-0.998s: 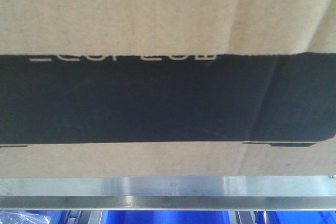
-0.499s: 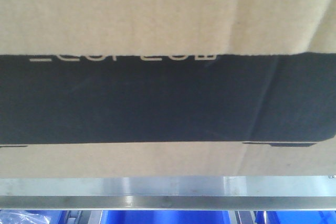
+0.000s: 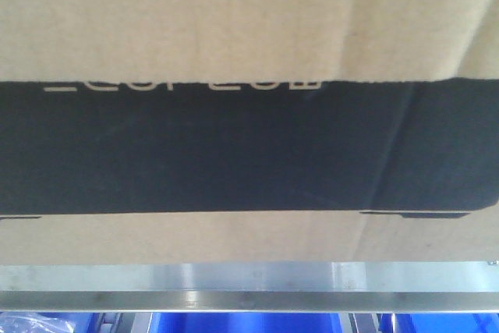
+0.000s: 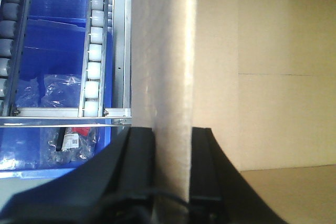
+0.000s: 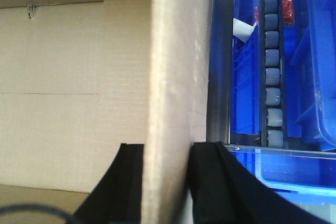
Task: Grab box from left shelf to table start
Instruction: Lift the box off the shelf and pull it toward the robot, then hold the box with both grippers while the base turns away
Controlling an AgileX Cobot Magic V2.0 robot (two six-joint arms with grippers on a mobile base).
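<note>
Cardboard is clamped in both claws. The left claw (image 4: 172,132) is closed on one upright side wall of the box (image 3: 234,21). One black finger (image 4: 140,166) is pressed against the wall's outer face and the other against its inner face, and the wall runs straight ahead from between them. On the inner side of this claw the plain brown interior of the box is seen, crossed by a fold line. On its outer side, a row of white rollers (image 4: 93,51) of the left shelf (image 4: 121,51) is lined up just beside the wall. Past them lies a blue bin (image 4: 47,40) with a clear plastic bag (image 4: 58,90) in it.

The right claw (image 5: 168,148) is likewise closed on the opposite side wall, which is gripped between its two black fingers. The brown interior is seen on its inner side. More rollers and further blue bins (image 5: 315,77) are seen on its outer side, past a metal upright.

In the front view the box fills nearly the whole frame. A black printed panel (image 3: 195,154) is carried across it, with pale lettering (image 3: 183,84) cut off at the panel's upper edge. The shelf's brushed silver front rail (image 3: 234,290) is seen just under the box's lower edge. Whether the box is resting on the shelf or is held clear of it cannot be told.
</note>
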